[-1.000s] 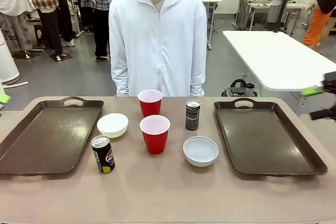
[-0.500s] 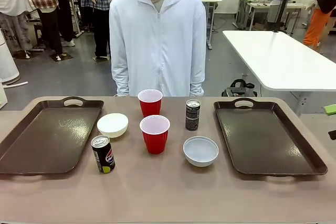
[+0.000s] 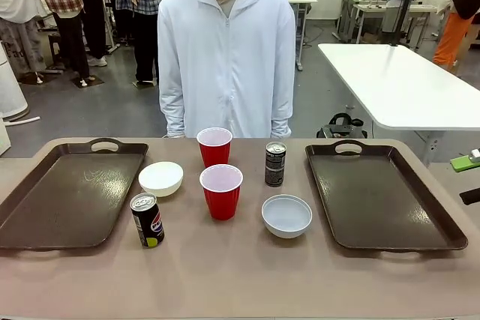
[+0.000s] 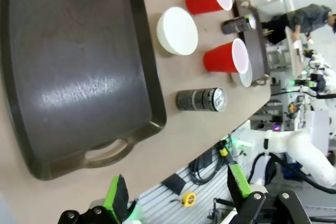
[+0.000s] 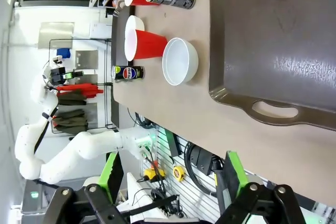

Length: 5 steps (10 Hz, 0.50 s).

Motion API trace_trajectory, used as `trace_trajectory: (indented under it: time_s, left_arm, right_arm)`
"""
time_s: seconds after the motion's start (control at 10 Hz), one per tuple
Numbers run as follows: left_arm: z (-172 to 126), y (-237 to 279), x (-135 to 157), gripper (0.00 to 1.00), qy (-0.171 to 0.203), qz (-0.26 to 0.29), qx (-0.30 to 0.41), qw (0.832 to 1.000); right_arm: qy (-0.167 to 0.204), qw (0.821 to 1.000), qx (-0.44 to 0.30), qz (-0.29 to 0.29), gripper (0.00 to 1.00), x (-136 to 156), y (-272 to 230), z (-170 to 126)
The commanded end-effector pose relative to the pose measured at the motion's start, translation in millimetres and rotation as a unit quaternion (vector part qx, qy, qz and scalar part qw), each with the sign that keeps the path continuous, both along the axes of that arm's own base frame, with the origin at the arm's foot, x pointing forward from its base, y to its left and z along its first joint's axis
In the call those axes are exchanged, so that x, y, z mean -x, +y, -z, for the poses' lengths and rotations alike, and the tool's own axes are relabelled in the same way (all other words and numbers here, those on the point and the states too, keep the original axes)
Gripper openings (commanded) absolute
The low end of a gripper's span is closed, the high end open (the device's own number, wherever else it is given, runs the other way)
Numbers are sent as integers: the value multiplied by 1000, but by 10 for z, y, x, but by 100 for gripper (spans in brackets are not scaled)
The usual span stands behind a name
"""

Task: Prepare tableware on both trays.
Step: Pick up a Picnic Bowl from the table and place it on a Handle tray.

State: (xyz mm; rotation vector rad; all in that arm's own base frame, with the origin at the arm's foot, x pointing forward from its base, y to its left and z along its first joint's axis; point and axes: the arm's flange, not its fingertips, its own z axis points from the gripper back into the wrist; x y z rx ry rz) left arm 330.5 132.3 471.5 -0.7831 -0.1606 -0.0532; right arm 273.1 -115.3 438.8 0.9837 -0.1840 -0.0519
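The left tool is spread wide. Its two black fingers rise from the bottom edge of its wrist view, and the green pads face each other with nothing between them. The right tool is spread just as wide and holds nothing. In the front view it sits at the right edge of the frame, about halfway down, with one green pad above a black finger. The white right arm bends across the lower right of the left wrist view. The white left arm lies at the lower left of the right wrist view.
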Motion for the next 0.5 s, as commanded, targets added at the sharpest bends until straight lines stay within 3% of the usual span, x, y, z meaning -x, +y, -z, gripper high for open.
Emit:
trace_trajectory:
  time_s: [0.0, 0.4]
  left_arm:
    - [125, 52, -31, 100, 21, -6, 14, 1000]
    - [125, 52, -31, 100, 21, -6, 14, 1000]
  right_arm:
    - [1, 1000, -8, 4, 100, 11, -28, 3]
    - [1, 1000, -8, 4, 100, 11, -28, 3]
